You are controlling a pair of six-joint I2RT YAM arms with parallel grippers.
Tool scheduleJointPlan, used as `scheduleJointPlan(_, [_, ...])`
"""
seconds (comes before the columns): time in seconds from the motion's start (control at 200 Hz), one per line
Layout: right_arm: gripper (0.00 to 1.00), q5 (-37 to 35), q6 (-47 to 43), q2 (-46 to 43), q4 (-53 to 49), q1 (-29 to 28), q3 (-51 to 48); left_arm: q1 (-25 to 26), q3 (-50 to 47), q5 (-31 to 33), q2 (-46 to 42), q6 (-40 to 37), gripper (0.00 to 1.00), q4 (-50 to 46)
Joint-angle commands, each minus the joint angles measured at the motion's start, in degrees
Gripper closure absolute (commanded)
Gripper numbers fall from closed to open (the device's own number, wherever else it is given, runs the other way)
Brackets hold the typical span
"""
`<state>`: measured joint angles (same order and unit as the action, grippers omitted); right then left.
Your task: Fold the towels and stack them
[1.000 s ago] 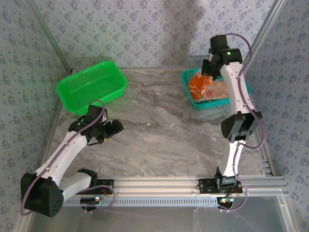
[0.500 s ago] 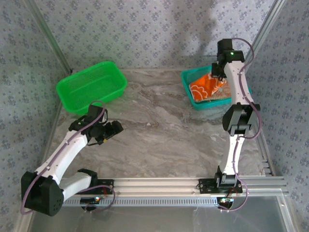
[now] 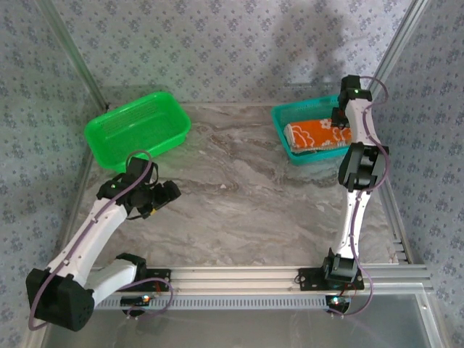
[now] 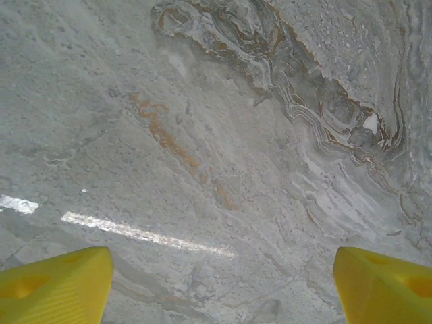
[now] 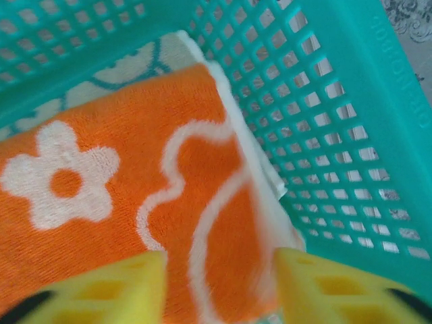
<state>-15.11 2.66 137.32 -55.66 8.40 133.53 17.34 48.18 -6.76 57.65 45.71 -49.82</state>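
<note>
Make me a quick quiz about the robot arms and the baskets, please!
1. True or false: the orange terry towel with white flower print lies inside the teal plastic mesh basket.
2. What lies under the open left gripper? A) marble-look tabletop B) a folded cloth C) a basket
3. Fill in: the green plastic mesh basket sits on the robot's ____ side.

Key: 1 true; 2 A; 3 left.

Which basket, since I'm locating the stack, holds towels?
The teal basket, far right, with the orange towel on top; the green basket at left shows bare mesh.
</note>
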Motion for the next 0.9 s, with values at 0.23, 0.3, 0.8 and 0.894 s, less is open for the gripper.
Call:
scheduleJointPlan(0.23, [0.00, 2.81, 0.55, -8.95, 5.55, -1.72, -3.83, -0.47, 2.94, 6.19, -2.96, -1.63, 0.04, -3.18])
scheduleJointPlan(0.3, [0.00, 5.09, 1.12, -14.02, 8.55, -2.93, -9.95, -0.47, 3.53, 9.70, -2.94, -2.82, 0.00, -2.82])
scheduleJointPlan(0.8, [0.00, 11.71, 7.35, -59.28, 40.09, -9.40, -73.28, -5.81, -12.70, 44.08, -4.61, -25.46, 0.00, 32.56])
scheduleJointPlan(0.894, [0.00, 9.72, 7.56, -65.11, 44.40, -10.82, -83.82, -8.23, -17.62, 44.51, -2.21, -30.09, 0.00, 41.15])
